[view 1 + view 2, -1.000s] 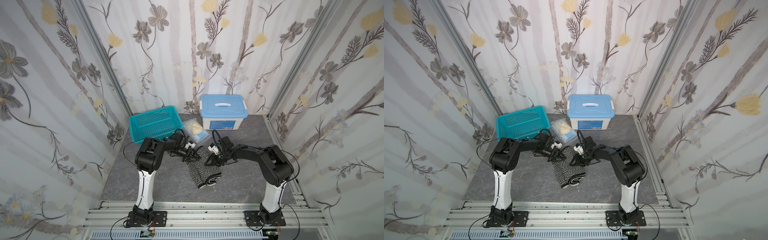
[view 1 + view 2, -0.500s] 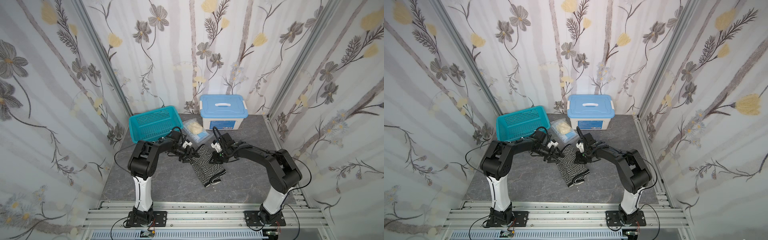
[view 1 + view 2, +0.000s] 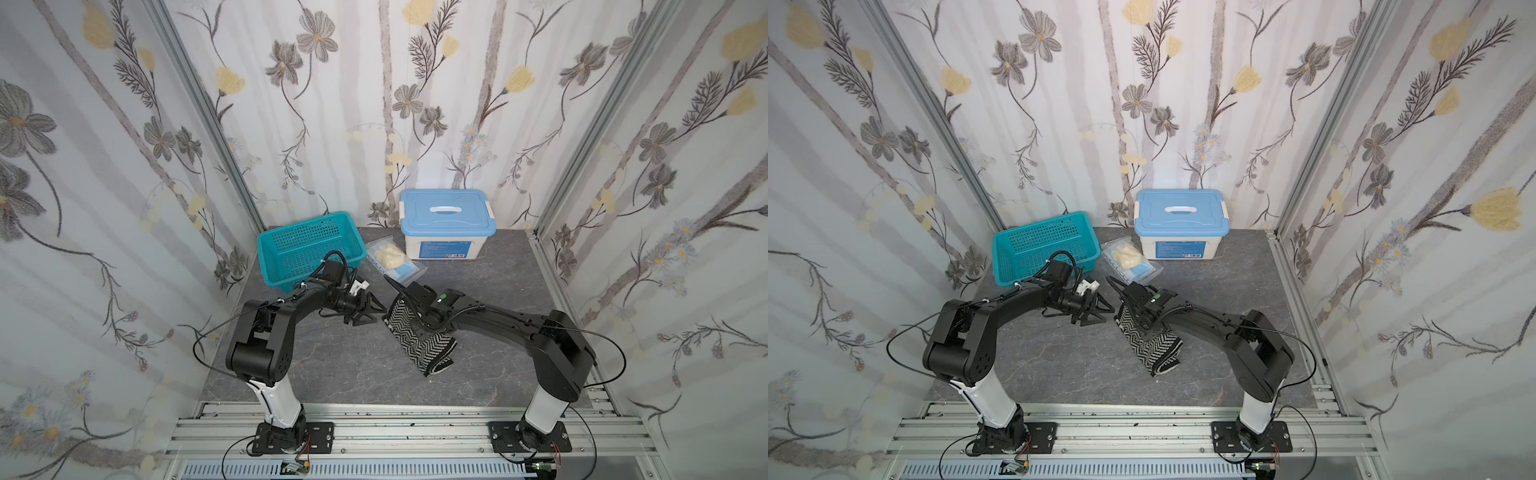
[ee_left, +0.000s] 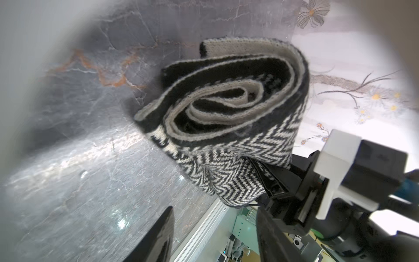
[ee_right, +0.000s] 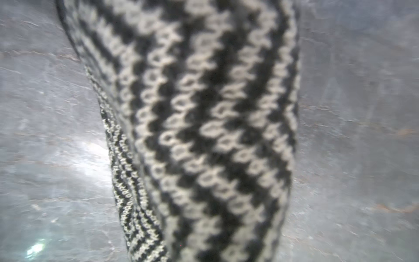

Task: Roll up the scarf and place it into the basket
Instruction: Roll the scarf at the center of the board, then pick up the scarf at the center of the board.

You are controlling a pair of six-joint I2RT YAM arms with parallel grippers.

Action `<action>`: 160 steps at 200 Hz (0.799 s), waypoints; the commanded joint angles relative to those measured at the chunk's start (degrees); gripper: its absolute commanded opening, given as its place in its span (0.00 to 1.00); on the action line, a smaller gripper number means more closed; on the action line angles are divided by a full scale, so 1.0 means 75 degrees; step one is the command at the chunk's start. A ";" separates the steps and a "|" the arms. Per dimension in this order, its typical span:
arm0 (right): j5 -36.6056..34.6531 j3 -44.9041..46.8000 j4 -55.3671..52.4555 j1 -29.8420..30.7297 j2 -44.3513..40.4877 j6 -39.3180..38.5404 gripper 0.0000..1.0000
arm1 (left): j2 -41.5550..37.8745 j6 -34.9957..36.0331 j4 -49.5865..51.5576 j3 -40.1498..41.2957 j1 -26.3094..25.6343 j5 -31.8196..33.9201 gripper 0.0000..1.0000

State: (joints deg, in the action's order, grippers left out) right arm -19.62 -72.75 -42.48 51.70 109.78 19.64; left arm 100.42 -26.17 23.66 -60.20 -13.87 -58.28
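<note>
Rolled scarf (image 3: 419,336) lies mid-bench (image 3: 332,370), long axis running 11 to 5 o'clock in both top views. The right hand (image 3: 405,299) is clamped on its 11 o'clock end. The left hand (image 3: 368,313), jaws parted and empty, sits just beside the roll at its 9 o'clock. The basket (image 3: 309,237) lies at 10 o'clock from the scarf, and the left arm stands across that path. Clear bag (image 3: 392,257) and lidded box (image 3: 446,232) stand towards 12 o'clock, side by side.
</note>
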 commanded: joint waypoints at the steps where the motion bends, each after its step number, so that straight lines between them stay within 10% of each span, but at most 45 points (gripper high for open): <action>1: -0.2169 -0.0082 -0.0420 0.0598 -0.0037 0.0104 0.00 | -0.0084 -0.0292 -0.0261 0.0009 0.0182 -0.0441 0.54; 89: -0.3533 0.0068 -0.0125 0.1553 0.1122 0.0366 0.00 | -0.0546 -0.0690 -0.0360 -0.0059 0.0349 -0.0815 0.49; 160: 0.0094 0.1498 0.1734 0.0527 0.0213 0.0478 0.00 | -0.0183 -0.0651 -0.0046 0.0164 0.0560 -0.0295 0.65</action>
State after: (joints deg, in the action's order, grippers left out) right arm -34.65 -64.51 -36.10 58.19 113.30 22.00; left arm 98.19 -30.68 22.11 -59.55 -10.28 -61.93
